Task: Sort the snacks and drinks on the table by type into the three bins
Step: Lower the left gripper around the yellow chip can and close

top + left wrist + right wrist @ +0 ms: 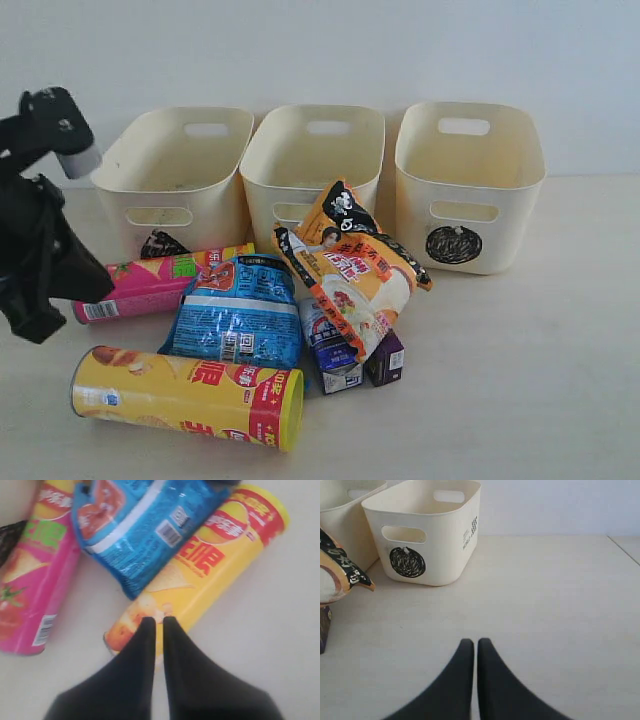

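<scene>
Pale wood-look bench [540, 380], bare across its right half. Along the back edge, against the wall, three cream bins in a row, close side by side. At the left, left bin [205, 195] with a dark scribble on its front, partly hidden. In the centre, middle bin [300, 185], front mark covered by a bag. Toward the back right corner, right bin [500, 200], marked with a scribbled black circle.

By the left edge, left claw [155, 621]: black fingers narrowed to a thin slit, gripping nothing, tips seen over the plain end of a canister; not touching it. Over bare bench toward the right edge, right claw [471, 642], likewise narrowed to a slit and empty.

Nearest the front edge, left of centre, yellow-red canister [185, 395] on its side. Behind it, also on its side, pink-yellow canister [150, 285], just in front of the left bin.

Between the two canisters and touching both, blue bag [238, 315], lying flat. Propped against the middle bin's front, orange-black bag [350, 265], leaning forward over the cartons.

Under that bag's lower edge, white-and-blue carton [330, 355]. Just beside it on the right, touching, dark purple carton [388, 360].
</scene>
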Controlling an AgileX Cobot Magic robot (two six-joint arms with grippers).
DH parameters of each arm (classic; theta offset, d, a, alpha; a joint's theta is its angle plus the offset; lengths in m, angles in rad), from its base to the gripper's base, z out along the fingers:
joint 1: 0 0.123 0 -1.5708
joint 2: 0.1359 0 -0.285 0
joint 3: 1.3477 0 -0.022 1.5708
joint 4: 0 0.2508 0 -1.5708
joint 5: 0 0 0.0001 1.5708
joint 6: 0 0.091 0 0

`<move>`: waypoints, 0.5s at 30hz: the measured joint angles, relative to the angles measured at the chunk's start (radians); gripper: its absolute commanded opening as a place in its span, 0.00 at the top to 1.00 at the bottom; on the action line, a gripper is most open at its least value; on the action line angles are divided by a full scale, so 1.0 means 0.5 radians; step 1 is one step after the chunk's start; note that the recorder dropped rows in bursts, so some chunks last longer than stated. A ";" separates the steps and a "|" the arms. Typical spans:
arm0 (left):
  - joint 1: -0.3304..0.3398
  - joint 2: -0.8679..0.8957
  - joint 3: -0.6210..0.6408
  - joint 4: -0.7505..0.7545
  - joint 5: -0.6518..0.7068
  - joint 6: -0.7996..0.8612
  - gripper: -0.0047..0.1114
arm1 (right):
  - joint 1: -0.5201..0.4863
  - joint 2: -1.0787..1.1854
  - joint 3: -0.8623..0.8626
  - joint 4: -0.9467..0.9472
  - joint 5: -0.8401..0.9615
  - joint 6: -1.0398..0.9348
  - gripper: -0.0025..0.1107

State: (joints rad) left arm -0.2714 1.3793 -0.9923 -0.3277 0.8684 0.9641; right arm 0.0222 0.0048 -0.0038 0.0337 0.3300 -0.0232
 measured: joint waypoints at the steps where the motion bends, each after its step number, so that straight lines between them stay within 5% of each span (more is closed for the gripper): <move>1: -0.018 0.038 -0.005 -0.009 0.034 0.111 0.93 | 0.000 0.000 0.000 0.000 0.000 0.000 0.98; 11: -0.118 0.442 -0.078 -0.029 0.146 0.774 0.92 | 0.000 0.000 0.000 0.000 0.000 0.000 0.98; 14: -0.121 0.542 -0.117 -0.031 0.196 0.835 0.80 | 0.000 0.000 0.000 0.000 0.000 0.000 0.98; 15: -0.121 0.563 -0.125 -0.031 0.207 0.849 0.60 | 0.000 0.000 0.000 0.000 0.000 0.000 0.98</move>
State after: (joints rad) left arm -0.3321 1.6610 -1.0549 -0.3432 0.9719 1.3887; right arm 0.0222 0.0048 -0.0038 0.0337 0.3300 -0.0232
